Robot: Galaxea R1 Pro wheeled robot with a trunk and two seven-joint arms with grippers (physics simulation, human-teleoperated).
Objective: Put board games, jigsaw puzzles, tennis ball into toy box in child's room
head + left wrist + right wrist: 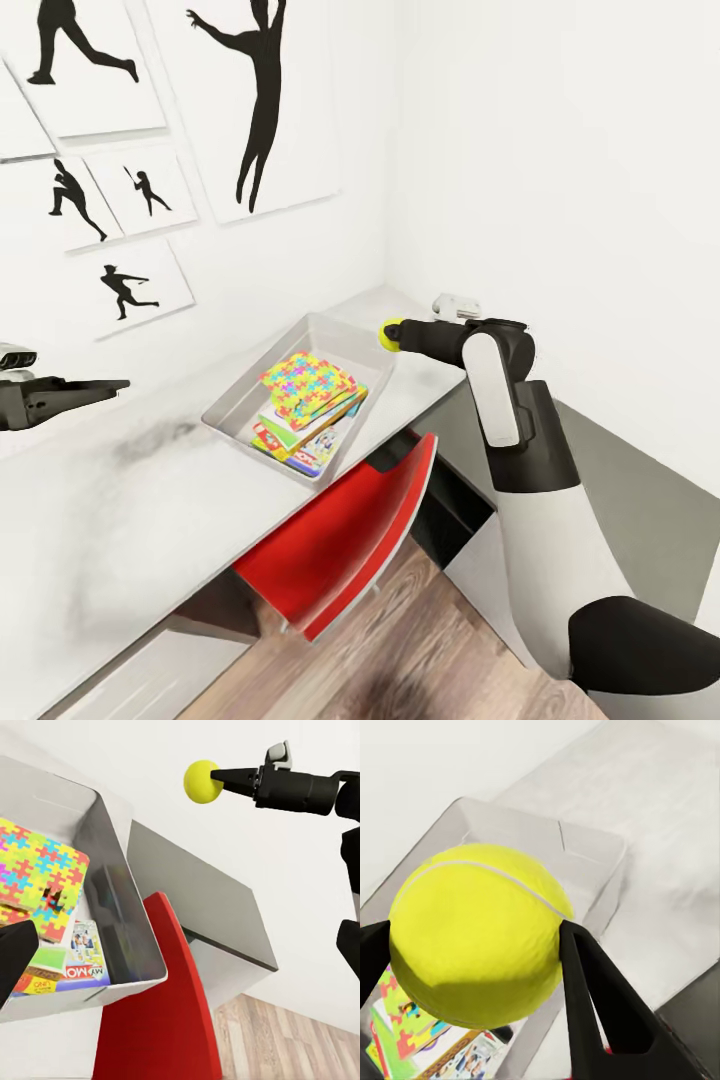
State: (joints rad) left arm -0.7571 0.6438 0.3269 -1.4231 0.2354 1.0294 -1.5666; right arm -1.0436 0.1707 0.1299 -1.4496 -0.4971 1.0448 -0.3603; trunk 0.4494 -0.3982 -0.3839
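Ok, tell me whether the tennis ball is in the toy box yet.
Not yet. The tennis ball is clamped in the right claw, in the air by the toy box rim.

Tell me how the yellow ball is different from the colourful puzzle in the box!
The tennis ball is round and plain yellow-green; the jigsaw puzzle is flat, square and patterned with many colours. The ball is smaller than the puzzle sheet. The ball is up in the air, pinched in the right hand near the toy box's far corner; the puzzle already lies inside the box, on top of the board games. Both show bright yellow.
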